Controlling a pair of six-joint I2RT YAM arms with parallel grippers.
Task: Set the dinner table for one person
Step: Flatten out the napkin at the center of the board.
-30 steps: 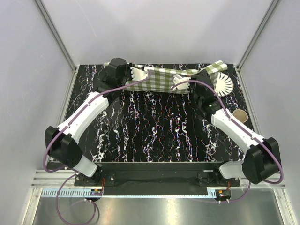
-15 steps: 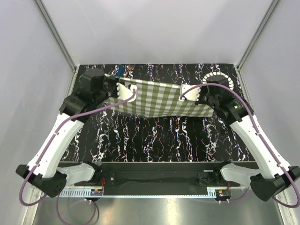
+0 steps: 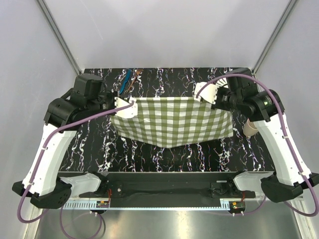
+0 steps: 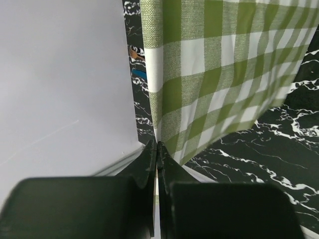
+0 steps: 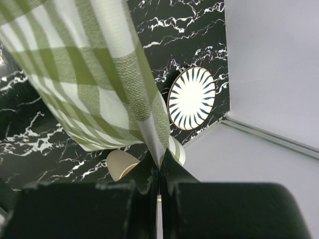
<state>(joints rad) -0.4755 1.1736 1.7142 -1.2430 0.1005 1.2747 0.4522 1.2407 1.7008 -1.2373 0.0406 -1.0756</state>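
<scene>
The green-and-white checked cloth (image 3: 174, 122) hangs spread out between my two grippers, above the middle of the black marble-veined dinner table (image 3: 149, 157). My left gripper (image 3: 124, 106) is shut on the cloth's left top corner, and the cloth (image 4: 214, 74) hangs away from the fingertips in the left wrist view (image 4: 157, 145). My right gripper (image 3: 203, 92) is shut on the right top corner; its jaws pinch the cloth (image 5: 99, 74) in the right wrist view (image 5: 159, 162). The cloth's lower edge sags to a point near the table's front.
A white plate with dark radial stripes (image 5: 192, 98) lies at the back right corner, hidden under my right arm in the top view. A tan paper cup (image 3: 249, 128) lies at the right edge. Cutlery with blue and brown handles (image 3: 130, 78) lies at the back left. Grey walls enclose the table.
Both arms have drawn back from the far edge and apart, lifting the cloth. It went from bunched at the back to stretched flat and hanging over the table's middle.
</scene>
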